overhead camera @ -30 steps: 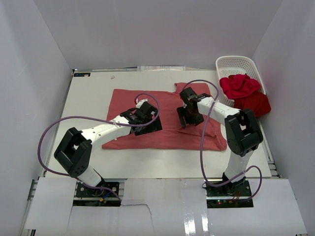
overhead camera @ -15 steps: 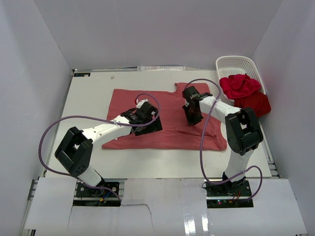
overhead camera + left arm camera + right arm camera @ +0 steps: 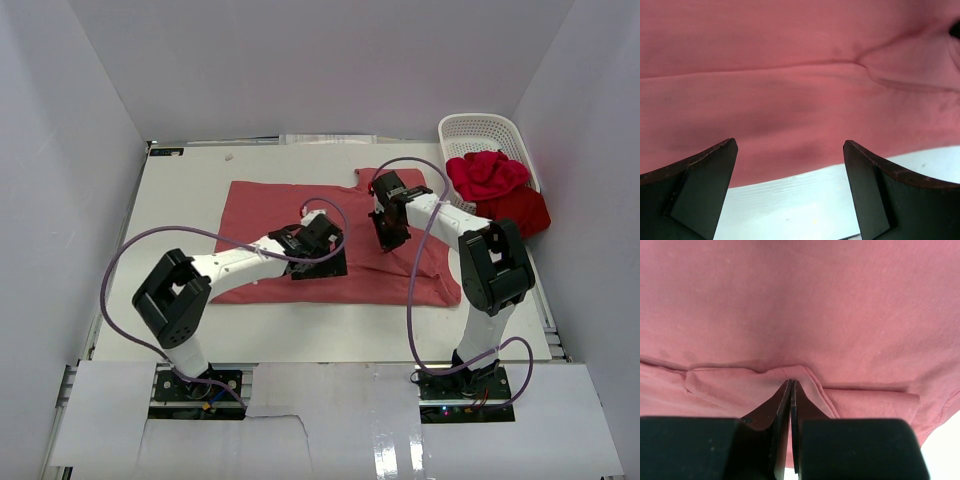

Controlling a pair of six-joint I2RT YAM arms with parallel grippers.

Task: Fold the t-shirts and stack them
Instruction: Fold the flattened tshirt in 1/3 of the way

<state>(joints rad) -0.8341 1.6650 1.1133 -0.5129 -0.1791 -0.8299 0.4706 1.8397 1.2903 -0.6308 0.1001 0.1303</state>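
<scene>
Showing from top view: salmon-red t-shirt (image 3: 300, 215) spread flat at centre of table (image 3: 180, 200); crimson t-shirt (image 3: 487, 173) and darker red t-shirt (image 3: 520, 210) heaped at 2 o'clock, at near end of white basket (image 3: 480, 128). Noting left gripper (image 3: 325, 264) over shirt's 6 o'clock hem, right gripper (image 3: 388, 236) on cloth toward 3 o'clock.
Left wrist view: fingers (image 3: 700, 190) parted wide, gripping nothing, above salmon hem, bare table at 6 o'clock.
Right wrist view: fingers (image 3: 775, 415) closed tight, tips pinching a raised fold of salmon-red t-shirt.

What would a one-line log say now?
left end effector open over dusty salmon-red cloth t-shirt; right end effector shut, pinching its fold
</scene>
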